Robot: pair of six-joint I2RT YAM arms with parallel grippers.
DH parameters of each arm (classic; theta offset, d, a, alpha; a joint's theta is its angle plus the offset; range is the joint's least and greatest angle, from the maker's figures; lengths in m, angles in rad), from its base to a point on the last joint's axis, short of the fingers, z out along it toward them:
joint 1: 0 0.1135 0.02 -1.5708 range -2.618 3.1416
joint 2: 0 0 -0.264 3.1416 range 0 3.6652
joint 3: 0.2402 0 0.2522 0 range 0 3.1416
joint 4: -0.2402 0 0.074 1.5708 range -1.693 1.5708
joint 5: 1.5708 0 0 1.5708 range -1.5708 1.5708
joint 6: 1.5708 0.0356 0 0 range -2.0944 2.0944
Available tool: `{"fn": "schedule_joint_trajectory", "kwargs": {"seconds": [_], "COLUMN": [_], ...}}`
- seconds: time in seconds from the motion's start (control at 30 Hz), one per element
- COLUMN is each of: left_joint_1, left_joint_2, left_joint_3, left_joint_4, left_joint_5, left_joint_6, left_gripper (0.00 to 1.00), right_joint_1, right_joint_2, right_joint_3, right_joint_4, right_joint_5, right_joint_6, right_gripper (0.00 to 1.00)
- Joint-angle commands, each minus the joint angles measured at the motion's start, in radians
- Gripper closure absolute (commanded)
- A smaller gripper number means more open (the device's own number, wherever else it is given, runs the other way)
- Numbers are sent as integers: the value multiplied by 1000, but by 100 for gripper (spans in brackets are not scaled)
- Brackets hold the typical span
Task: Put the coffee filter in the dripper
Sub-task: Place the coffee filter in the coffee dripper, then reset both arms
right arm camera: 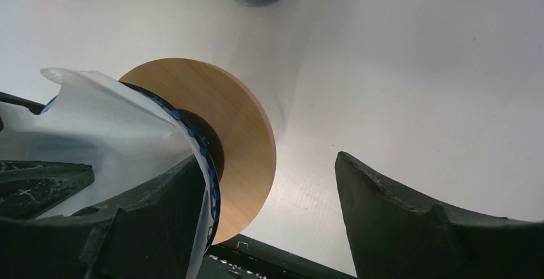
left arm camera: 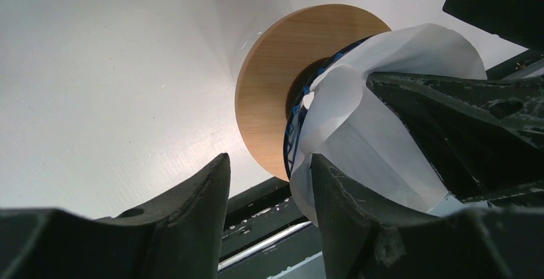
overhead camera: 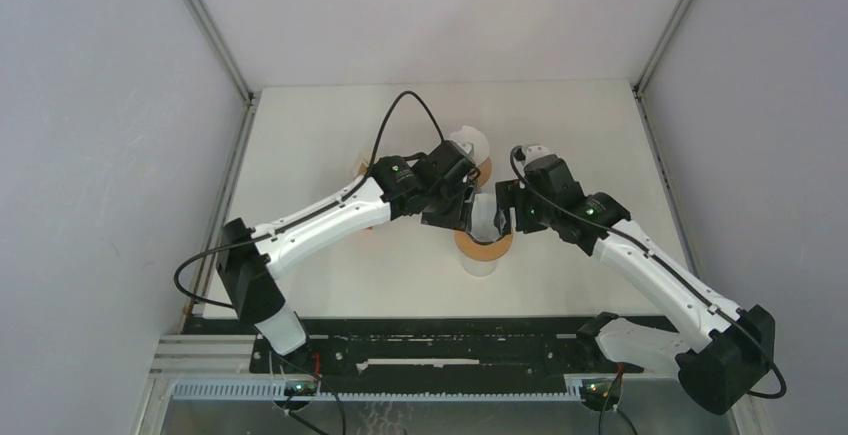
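**Filter in dripper mouth, both grippers released**

Top: the coffee filter (overhead camera: 485, 217) stands in the dripper (overhead camera: 484, 248). The left gripper (overhead camera: 452, 207) and right gripper (overhead camera: 513, 211) flank it.
Left wrist: jaws apart, nothing between them, paper just beside 1 finger.
Right wrist: jaws wide, 1 finger touching the paper.
The paper looks thin, limp and easy to tear, so push on the inner wall and pinch only the rim.

Two white-and-black arms reach inward, their wrists almost meeting.
The left arm (overhead camera: 320, 217) stretches forward and rightward, its black two-finger left gripper (overhead camera: 455, 213) with jaws parted. The right arm (overhead camera: 650, 270) angles forward and leftward, its black two-finger right gripper (overhead camera: 510, 213) spread wide, facing the other.
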Motion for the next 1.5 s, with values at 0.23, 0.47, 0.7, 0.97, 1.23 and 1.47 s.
{"fn": "schedule_joint_trajectory", "kwargs": {"seconds": [0.23, 0.47, 0.7, 0.97, 1.23, 1.47], "left_joint_1": [4, 4, 7, 13, 59, 122], "left_joint_2": [-44, -87, -105, -120, -204, -321], "left_joint_3": [38, 31, 25, 9, -63, -159], "left_joint_4": [-1, 37, 64, 101, 188, 267], "left_joint_5": [-25, -15, -6, 24, 55, 54], "left_joint_6": [16, 3, -4, -5, -30, -32], "left_gripper": [41, 35, 32, 28, 22, 15], "right_joint_1": [-4, -7, -8, -7, -24, -47], "right_joint_2": [-96, -118, -135, -146, -191, -255], "right_joint_3": [37, 40, 41, 61, 76, 81], "right_joint_4": [22, 27, 47, 52, 66, 73], "right_joint_5": [-41, -68, -86, -97, -104, -70], "right_joint_6": [2, 14, 32, 43, 25, 5], "right_gripper": [18, 17, 17, 15, 11, 8]}}
